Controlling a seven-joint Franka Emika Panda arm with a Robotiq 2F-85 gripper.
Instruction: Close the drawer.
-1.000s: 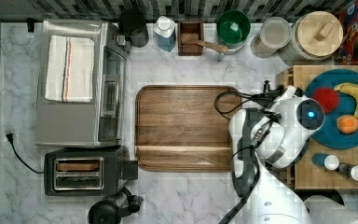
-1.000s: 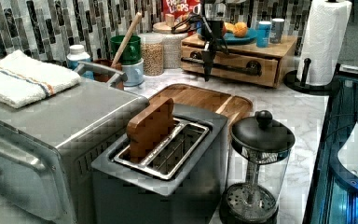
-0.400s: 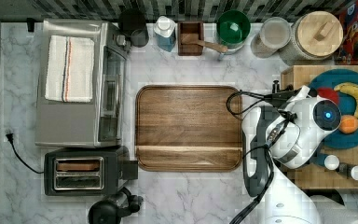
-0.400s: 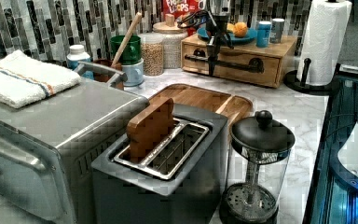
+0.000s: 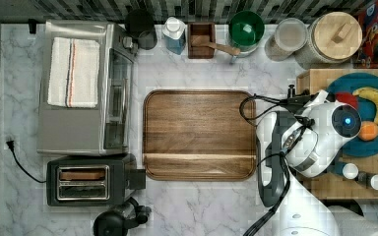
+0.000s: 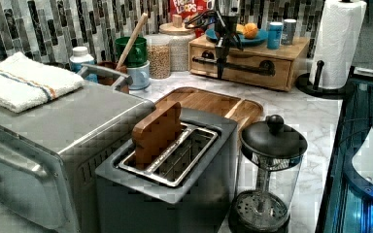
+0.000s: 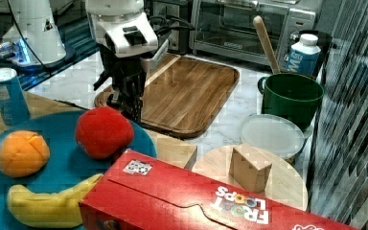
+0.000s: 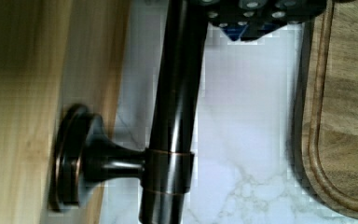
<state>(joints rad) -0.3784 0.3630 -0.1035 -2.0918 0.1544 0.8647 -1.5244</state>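
The drawer is a pale bamboo front with a dark bronze bar handle on round mounts, set in the wooden box at the far end of the marble bench in the left view, beside the paper towel roll. The white arm reaches down over it, wrist vertical, claw hanging just at the bar. I cannot tell whether it grips. A smooth brown rounded board lies nearby.
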